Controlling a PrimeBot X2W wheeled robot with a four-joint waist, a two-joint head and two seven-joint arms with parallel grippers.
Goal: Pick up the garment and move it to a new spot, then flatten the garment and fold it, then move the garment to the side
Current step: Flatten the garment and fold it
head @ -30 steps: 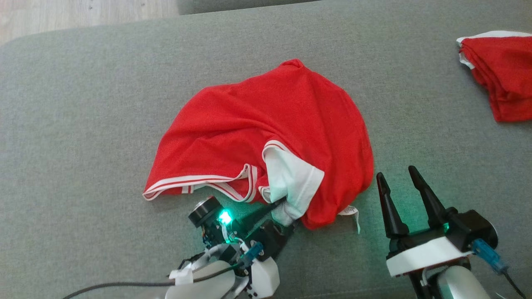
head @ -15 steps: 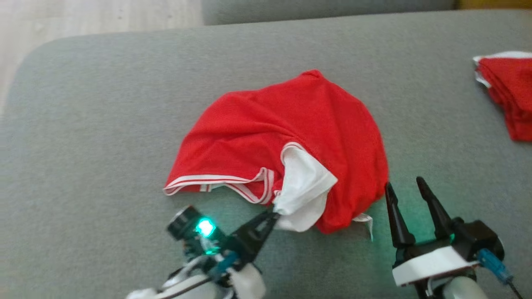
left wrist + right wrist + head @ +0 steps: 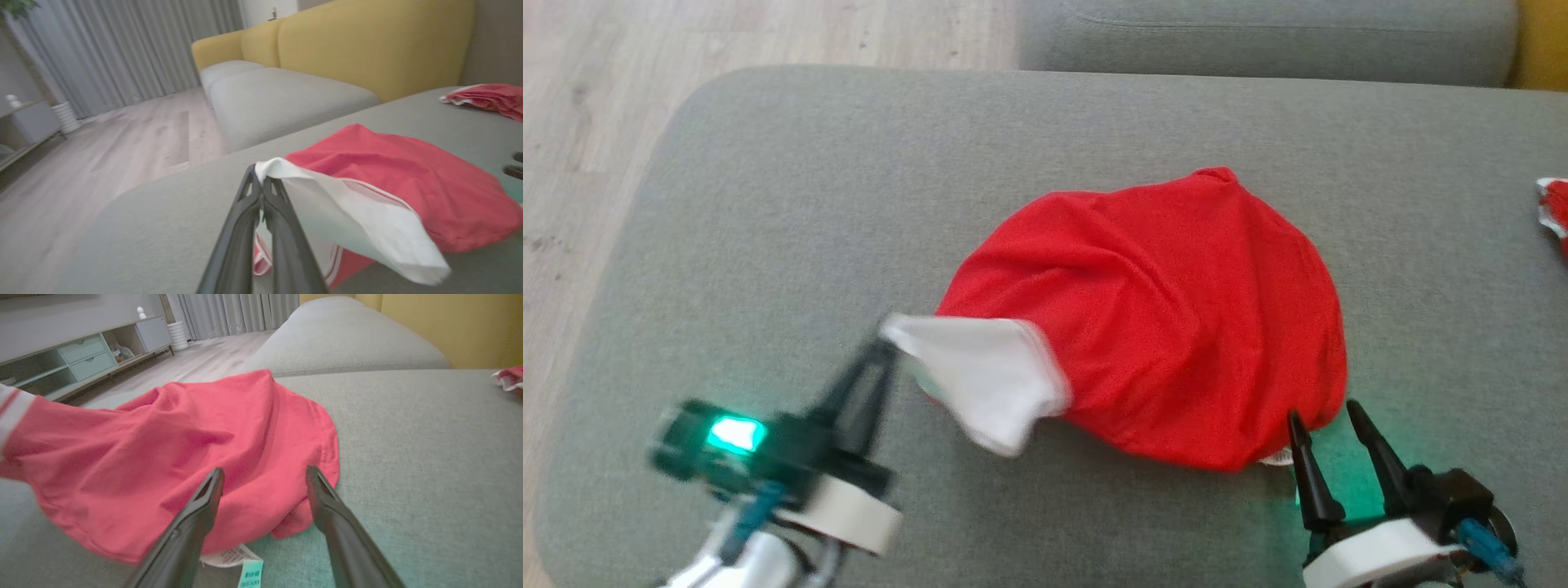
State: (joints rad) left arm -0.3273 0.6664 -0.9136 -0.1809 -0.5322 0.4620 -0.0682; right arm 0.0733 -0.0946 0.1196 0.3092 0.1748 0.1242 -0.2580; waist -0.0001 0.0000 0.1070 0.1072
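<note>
my left gripper (image 3: 885, 339) is clamped on the edge of the white sleeve (image 3: 980, 376) of the red shirt (image 3: 1168, 327), heaped on the sofa seat (image 3: 768, 204); my right gripper (image 3: 1321, 411) gapes beside its hem — a thin pinch, so lifting may slip it free.

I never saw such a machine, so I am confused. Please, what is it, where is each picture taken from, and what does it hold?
It is a two-armed robot at a grey cushion. The picture from above is from its head camera; the other two are from wrist cameras looking along the jaws. A red garment lies crumpled on the cushion. The left jaws are shut on its white part. The right jaws stand open at its near edge, holding nothing. A second red garment lies far right.
</note>
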